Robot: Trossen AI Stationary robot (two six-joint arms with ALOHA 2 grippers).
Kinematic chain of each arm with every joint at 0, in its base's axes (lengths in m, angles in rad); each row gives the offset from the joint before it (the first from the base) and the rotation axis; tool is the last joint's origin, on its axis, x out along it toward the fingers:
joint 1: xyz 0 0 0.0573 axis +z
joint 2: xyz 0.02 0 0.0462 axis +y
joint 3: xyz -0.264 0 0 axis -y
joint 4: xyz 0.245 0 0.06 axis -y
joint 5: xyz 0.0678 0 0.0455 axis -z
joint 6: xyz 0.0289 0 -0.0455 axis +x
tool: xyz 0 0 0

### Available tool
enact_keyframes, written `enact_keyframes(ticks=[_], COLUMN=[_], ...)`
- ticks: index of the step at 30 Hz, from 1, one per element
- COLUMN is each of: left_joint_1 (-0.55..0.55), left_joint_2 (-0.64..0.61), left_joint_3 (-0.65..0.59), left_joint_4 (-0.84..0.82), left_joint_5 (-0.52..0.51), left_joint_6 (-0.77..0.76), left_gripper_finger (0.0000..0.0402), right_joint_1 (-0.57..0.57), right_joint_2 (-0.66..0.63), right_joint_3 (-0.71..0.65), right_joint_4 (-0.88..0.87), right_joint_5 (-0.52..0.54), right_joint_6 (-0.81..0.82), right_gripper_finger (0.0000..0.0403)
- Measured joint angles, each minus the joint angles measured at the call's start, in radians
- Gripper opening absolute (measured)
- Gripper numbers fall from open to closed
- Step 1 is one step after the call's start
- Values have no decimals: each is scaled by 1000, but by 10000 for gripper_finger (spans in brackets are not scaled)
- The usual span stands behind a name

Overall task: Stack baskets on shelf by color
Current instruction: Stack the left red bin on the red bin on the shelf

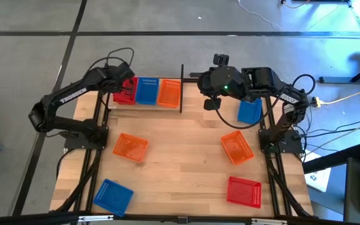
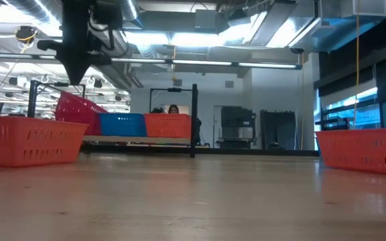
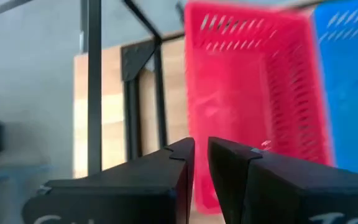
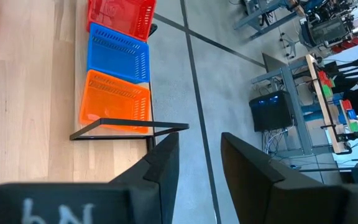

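The left gripper [image 3: 201,163] has its fingers nearly closed, with only a thin gap between them and nothing held. It sits just over the near rim of the red basket [image 3: 250,93] at the left end of the shelf [image 1: 181,88]. The low view shows this basket [image 2: 78,110] tilted, one end raised; the high view does not reveal the tilt.

The right gripper [image 4: 199,163] is narrowly open and empty, off the shelf's right end, beyond the upright post.

On the shelf, a blue basket [image 1: 146,90] and an orange basket [image 1: 169,92] stand touching in a row beside the red one.

On the tabletop [image 1: 180,156], well apart:
- blue basket [image 1: 249,110], under the right arm;
- orange baskets [image 1: 130,147] and [image 1: 237,149];
- blue basket [image 1: 112,195];
- red basket [image 1: 244,190].

The tabletop centre is open.
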Motion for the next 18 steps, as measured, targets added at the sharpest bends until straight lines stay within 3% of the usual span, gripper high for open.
enact_keyframes(ticks=[9, 13, 18], left_joint_1=[29, 33, 58], left_joint_2=[-12, 17, 32], left_joint_3=[0, 0, 0], left_joint_4=[48, 50, 51], left_joint_5=[-18, -11, -16], left_joint_6=[19, -1, 24], left_gripper_finger=[36, 7, 2], right_joint_1=[0, 0, 0], right_joint_2=[0, 0, 0], right_joint_3=[0, 0, 0], right_joint_4=[4, 4, 4], right_joint_5=[0, 0, 0], right_joint_6=[2, 2, 2], right_gripper_finger=[122, 122, 122])
